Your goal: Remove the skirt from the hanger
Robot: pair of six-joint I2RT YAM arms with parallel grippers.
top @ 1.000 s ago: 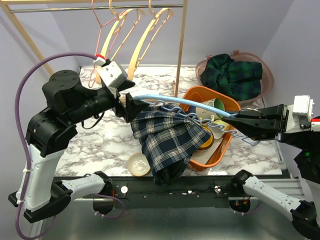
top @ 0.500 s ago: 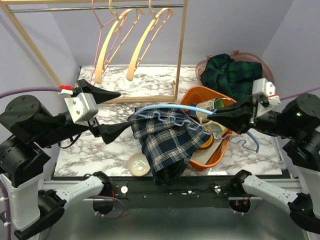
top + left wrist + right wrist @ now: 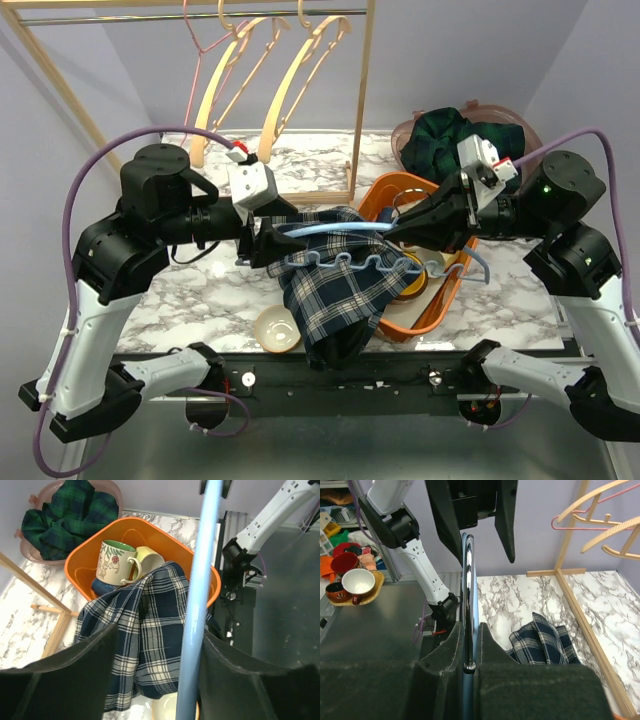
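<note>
Currently right claw [image 3: 469, 640] pinches hanger [image 3: 197, 595]; left claw [image 3: 159, 632] agape; skirt [image 3: 140, 630] draped.

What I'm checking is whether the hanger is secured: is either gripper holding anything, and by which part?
The right gripper is clamped on the blue hanger, on its smooth bar. The left gripper is open, only straddling that bar's other end.
</note>
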